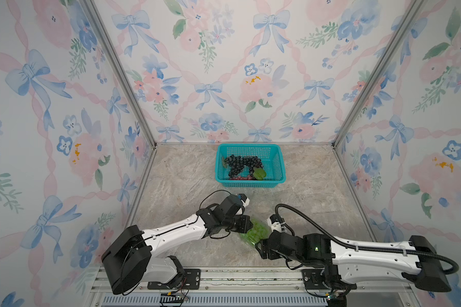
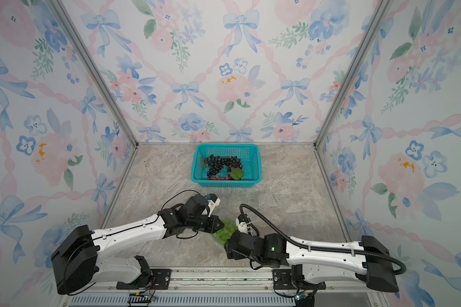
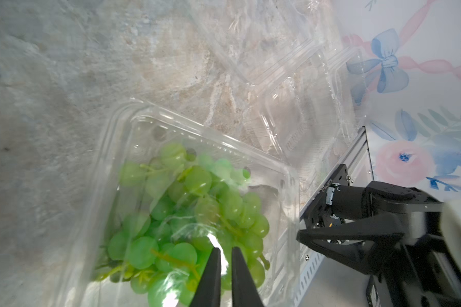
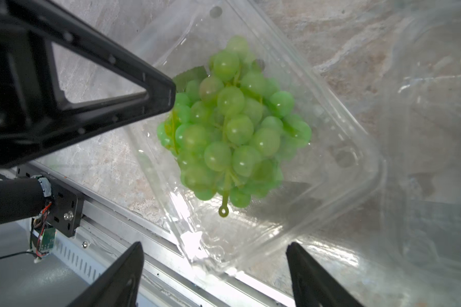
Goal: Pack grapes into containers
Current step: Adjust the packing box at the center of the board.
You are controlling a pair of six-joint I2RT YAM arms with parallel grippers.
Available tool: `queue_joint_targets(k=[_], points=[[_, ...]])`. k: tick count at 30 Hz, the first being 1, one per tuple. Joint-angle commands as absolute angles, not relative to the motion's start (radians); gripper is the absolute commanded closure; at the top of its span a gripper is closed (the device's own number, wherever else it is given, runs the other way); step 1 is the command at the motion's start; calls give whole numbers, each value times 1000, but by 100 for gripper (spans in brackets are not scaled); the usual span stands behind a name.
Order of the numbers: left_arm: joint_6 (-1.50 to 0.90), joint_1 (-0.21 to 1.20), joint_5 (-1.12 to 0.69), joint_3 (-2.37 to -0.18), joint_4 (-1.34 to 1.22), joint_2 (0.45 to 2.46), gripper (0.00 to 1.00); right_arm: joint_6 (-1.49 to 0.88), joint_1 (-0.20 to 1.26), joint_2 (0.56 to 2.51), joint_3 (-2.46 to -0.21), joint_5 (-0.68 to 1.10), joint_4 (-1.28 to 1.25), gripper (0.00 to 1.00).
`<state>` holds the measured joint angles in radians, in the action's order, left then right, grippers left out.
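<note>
Marble table, green grapes in a clear punnet.
The left gripper hovers above it; the right gripper gapes wide, empty.

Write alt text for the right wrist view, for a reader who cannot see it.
A bunch of green grapes lies in a clear clamshell container on a marble tabletop. The left gripper, shut, points at the bunch's side, while the open right gripper frames one corner of the container.
</note>
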<state>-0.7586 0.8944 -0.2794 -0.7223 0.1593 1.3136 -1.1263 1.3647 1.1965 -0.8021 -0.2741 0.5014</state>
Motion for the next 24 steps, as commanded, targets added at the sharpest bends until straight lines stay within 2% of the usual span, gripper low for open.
queue_joint_targets(k=[1,11,20,24], points=[[-734,898,-247,-704,172,1323,87,-1218,1384,1171,-728,-301,432,13],[-735,896,-235,-690,172,1306,87,-1274,1371,1026,-571,-372,253,7],[-735,853,-222,-651,172,1276,87,-1238,1256,1098,-532,-254,26,8],[-727,812,-234,-633,172,1254,87,-1194,1221,1127,-564,-237,18,8]])
